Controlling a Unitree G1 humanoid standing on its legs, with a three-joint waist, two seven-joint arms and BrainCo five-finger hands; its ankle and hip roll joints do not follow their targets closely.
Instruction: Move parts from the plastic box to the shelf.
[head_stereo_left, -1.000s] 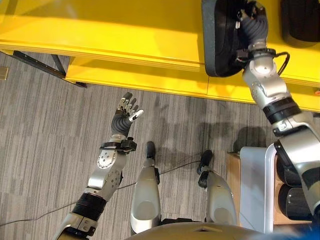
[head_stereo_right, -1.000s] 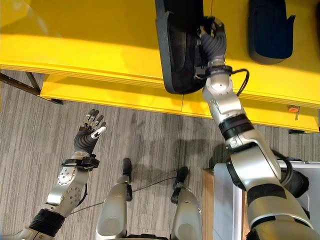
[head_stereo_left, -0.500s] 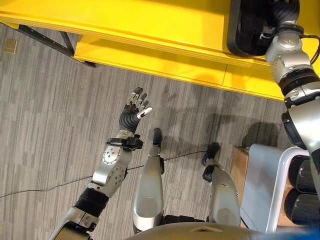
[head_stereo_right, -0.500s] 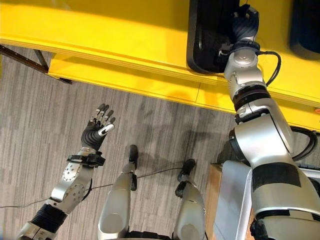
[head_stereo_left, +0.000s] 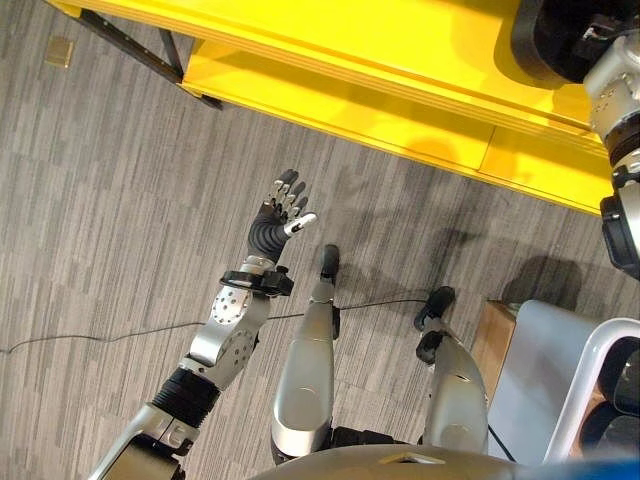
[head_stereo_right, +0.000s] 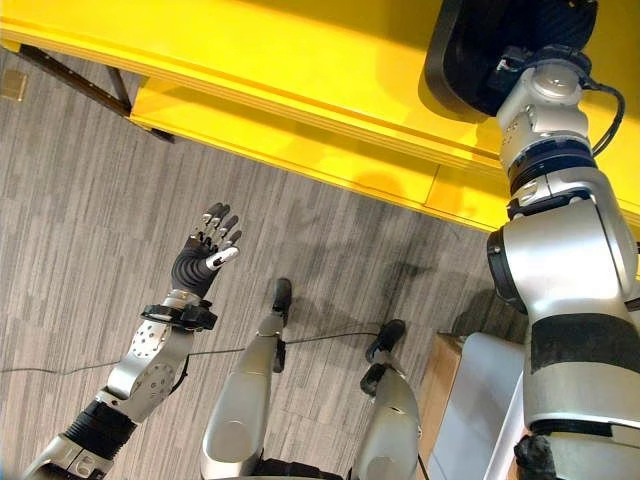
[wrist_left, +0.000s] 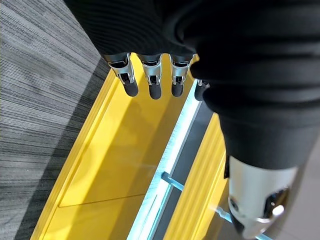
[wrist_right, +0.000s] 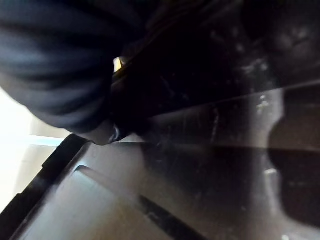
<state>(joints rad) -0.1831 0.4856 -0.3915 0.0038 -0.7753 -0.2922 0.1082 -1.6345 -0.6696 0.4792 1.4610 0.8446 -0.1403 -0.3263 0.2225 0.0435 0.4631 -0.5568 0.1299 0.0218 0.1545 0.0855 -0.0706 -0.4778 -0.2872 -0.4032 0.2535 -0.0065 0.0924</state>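
The yellow shelf (head_stereo_right: 300, 70) runs across the top of the head views, its long boards standing above the grey striped floor (head_stereo_left: 110, 200). At the lower right corner sits the pale plastic box (head_stereo_left: 545, 380), with dark rounded parts just visible inside its rim. Over the shelf, at the upper right, is the black part (head_stereo_right: 470, 55), a broad flat moulded piece with rounded corners, held just above the board with its near edge close to the shelf's front lip. The right arm reaches up to it, and the right hand (wrist_right: 65, 70) is pressed against the part's dark surface; in its own wrist view its dark cover lies against black moulding, and it still has hold of the part. The part looks like stiff, fairly light moulded plastic with a smooth skin, likely to slide on the painted board and unlikely to be fragile; its raised rim and edge seem the best places to take hold. The left hand (head_stereo_left: 280, 215) hangs over the floor, well apart from shelf and box, fingers straight and spread, holding nothing; its wrist view looks past the fingertips (wrist_left: 131, 89) at the yellow shelf.
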